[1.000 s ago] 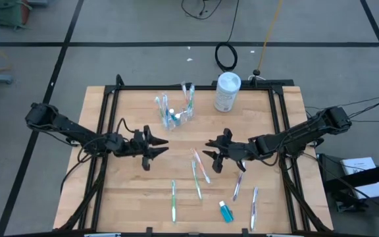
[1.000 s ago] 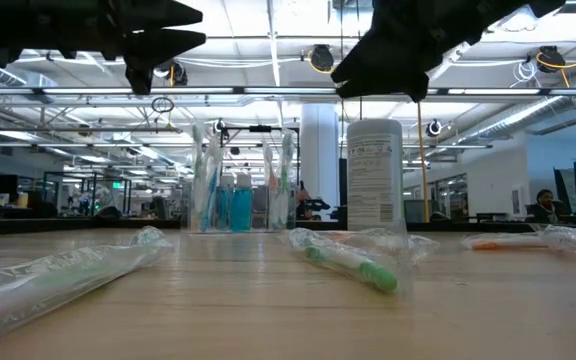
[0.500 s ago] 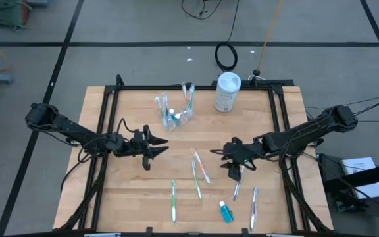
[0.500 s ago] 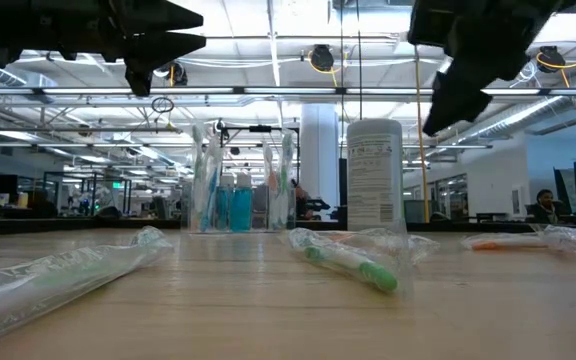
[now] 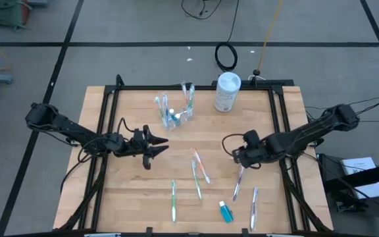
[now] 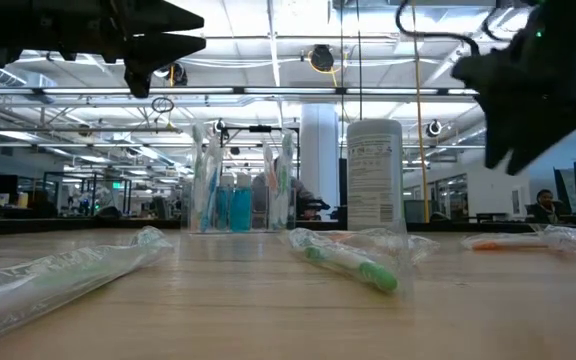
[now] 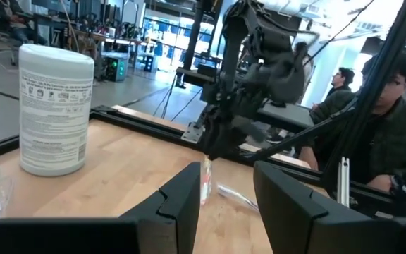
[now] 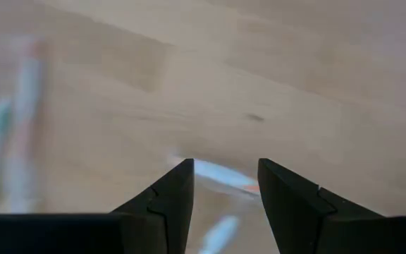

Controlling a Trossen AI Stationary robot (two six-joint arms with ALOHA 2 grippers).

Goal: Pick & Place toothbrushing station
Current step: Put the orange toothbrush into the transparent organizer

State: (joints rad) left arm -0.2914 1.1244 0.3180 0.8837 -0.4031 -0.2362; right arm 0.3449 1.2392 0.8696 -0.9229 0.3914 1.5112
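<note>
since the earlier frame, right hand (image 5: 239,160) has shifted rightward, fingers spread, pointing down above a wrapped slim toothbrush (image 5: 237,182) on the wooden desk (image 5: 110,191). left hand (image 5: 158,146) hovers spread, empty.

A: Where is bare board? 
B: Table (image 5: 110,191), left side beyond the left gripper (image 5: 155,147).

A: Obstacles? 
B: Clear cup (image 5: 176,115) and white canister (image 5: 227,91) at the far edge; wrapped toothbrushes (image 5: 199,172) scattered across near-centre; right gripper (image 5: 237,157) among them.

Wrapped toothbrushes (image 5: 200,166) scattered below cup (image 5: 176,116)
</note>
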